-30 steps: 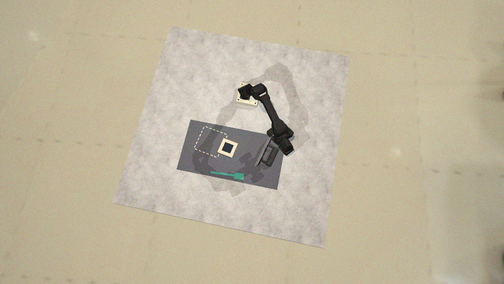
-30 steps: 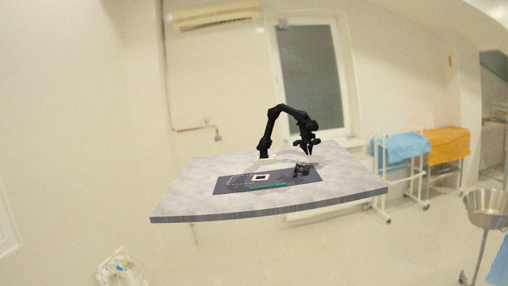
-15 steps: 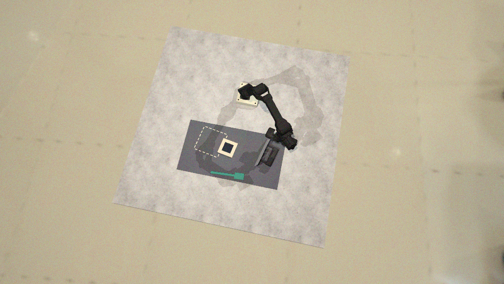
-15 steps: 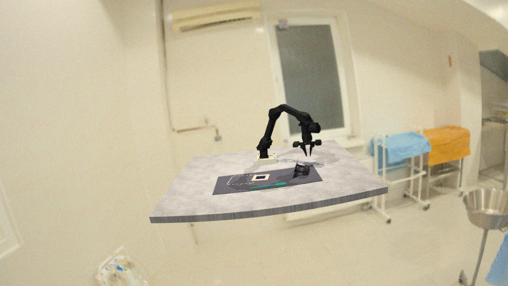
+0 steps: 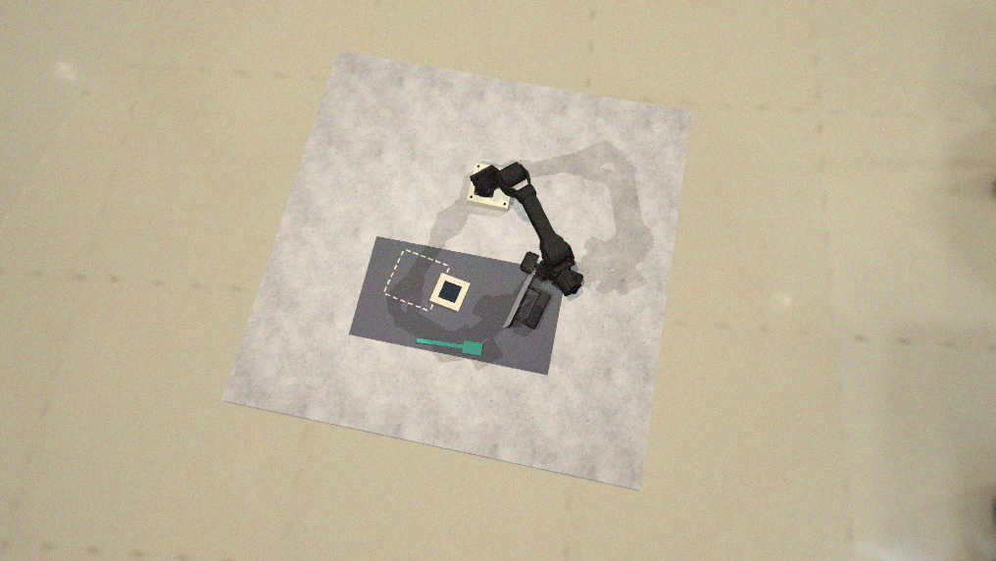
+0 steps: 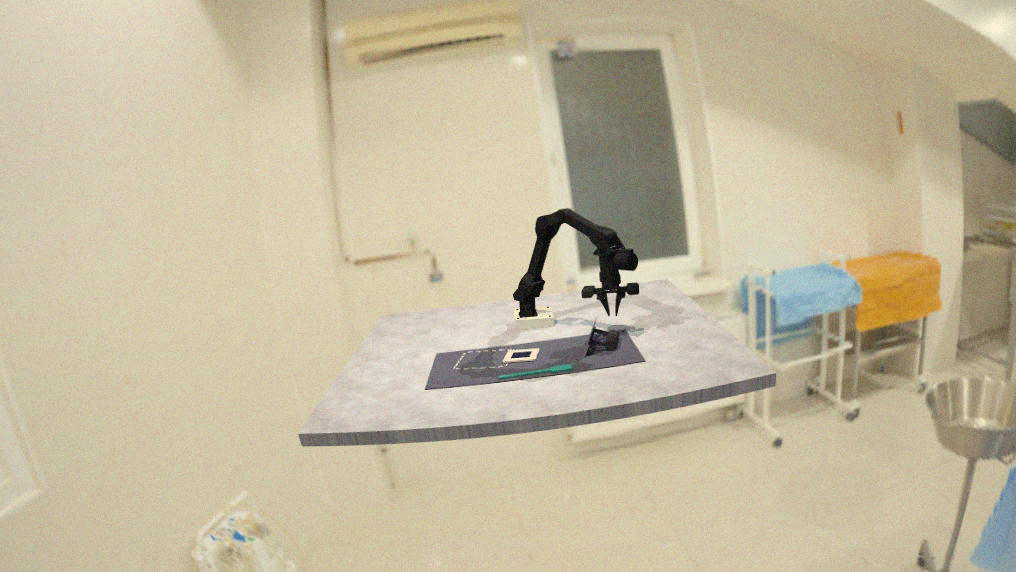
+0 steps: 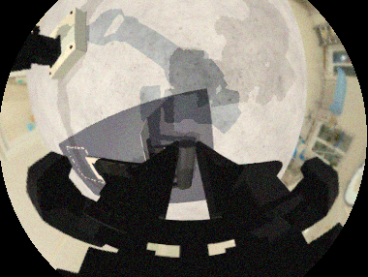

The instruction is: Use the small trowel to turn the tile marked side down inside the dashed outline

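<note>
The square cream tile (image 5: 451, 291) (image 6: 521, 354) lies flat with its dark square mark up, across the right side of the dashed outline (image 5: 385, 293). A green spatula (image 5: 473, 347) (image 6: 561, 368) lies flat along the mat's front edge, handle to the left and blade to the right. The dark mat (image 5: 369, 306) (image 6: 440, 376) (image 7: 116, 136) lies under them. My gripper (image 6: 612, 314) (image 7: 187, 143) points down, open and empty with a narrow gap between its fingertips. It hangs above the right end of the mat, well away from the tile but close above the trowel. In the top view its fingertips are hidden.
The trowel, with a black handle and a tilted grey blade, stands on the mat's right part, near and below my gripper. The arm's cream base plate (image 5: 489, 202) (image 6: 534, 322) (image 7: 73, 44) is behind the mat. The table's edges lie beyond the mat on all sides.
</note>
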{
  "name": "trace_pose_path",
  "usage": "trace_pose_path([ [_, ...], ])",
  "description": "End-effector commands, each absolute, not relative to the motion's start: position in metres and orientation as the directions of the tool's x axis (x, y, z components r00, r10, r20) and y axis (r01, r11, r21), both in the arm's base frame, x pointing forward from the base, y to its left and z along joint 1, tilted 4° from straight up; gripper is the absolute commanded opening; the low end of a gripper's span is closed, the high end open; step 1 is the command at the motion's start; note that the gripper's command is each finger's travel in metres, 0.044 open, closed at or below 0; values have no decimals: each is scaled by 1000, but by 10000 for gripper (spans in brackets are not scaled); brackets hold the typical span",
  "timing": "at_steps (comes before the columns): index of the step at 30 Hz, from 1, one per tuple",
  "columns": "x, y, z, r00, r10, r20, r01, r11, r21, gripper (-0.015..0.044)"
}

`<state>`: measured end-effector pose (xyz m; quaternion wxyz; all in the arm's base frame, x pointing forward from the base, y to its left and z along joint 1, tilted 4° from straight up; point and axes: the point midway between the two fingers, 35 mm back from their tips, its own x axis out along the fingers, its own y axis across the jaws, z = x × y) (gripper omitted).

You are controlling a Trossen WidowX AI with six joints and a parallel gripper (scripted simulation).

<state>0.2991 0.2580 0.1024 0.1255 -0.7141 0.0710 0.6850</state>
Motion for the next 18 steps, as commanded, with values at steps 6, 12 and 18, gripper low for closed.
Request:
trace_pose_path([
  [6, 298, 246, 99, 60, 73, -996, -272, -959, -87, 100],
  [12, 296, 238, 94, 60, 72, -996, -273, -958, -86, 100],
  [18, 294, 233, 91, 59, 72, -996, -274, -958, -86, 100],
])
